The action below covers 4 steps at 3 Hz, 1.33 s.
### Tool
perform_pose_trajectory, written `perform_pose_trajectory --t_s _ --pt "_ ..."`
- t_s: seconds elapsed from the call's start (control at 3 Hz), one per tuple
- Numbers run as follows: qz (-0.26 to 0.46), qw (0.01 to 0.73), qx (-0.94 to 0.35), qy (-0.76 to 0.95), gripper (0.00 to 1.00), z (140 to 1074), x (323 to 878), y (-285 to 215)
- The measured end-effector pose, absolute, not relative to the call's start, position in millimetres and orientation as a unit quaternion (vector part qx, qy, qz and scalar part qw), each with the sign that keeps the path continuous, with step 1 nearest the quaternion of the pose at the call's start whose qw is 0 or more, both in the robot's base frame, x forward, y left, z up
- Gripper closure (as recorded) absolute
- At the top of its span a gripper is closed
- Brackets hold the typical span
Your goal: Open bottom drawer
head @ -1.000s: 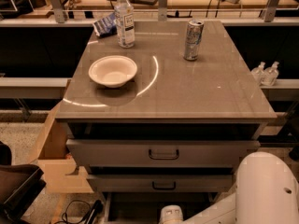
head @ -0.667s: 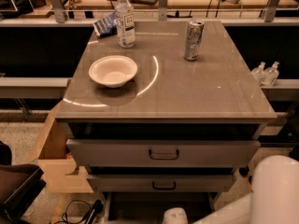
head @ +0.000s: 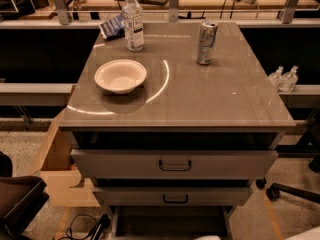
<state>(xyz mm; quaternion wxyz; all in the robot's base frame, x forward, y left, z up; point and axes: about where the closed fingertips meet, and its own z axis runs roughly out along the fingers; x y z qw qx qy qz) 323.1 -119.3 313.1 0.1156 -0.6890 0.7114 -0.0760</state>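
The grey cabinet shows two drawer fronts: the tall top one (head: pixel 125 163) with a wide dark handle, and the middle one (head: pixel 130 196) with a smaller handle. Below them is a dark recess (head: pixel 170 223) between grey side walls. The bottom drawer's front and handle are cut off by the lower frame edge. I cannot tell whether the recess is that drawer's inside. The gripper is out of view below the frame. Only a pale sliver of my arm (head: pixel 207 238) shows at the bottom edge, with another bit at the bottom right corner (head: pixel 306 234).
On the cabinet top (head: pixel 225 99) stand a white bowl (head: pixel 120 75), a water bottle (head: pixel 133 20), a can (head: pixel 206 43) and a blue packet (head: pixel 111 27). A cardboard box (head: pixel 60 176) is at the left, cables (head: pixel 85 226) are on the floor, and a chair caster (head: pixel 272 191) is at the right.
My white arm, large at the lower right before, has drawn down and right and is almost out of the frame. The upper two drawer fronts have not moved.
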Motion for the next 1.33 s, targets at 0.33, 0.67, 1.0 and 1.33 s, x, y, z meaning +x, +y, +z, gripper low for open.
perform_pose_trajectory --t_s 0.33,0.67,1.0,1.33 --pt "-0.099 0.13 -0.688 0.707 1.0 328.6 328.7 -131.6" --pt "-0.111 0.155 -0.69 0.699 1.0 324.3 343.4 -140.7" --pt "-0.122 0.184 -0.689 0.691 1.0 314.0 370.5 -147.7" --pt "-0.135 0.201 -0.681 0.691 1.0 304.9 397.3 -153.9"
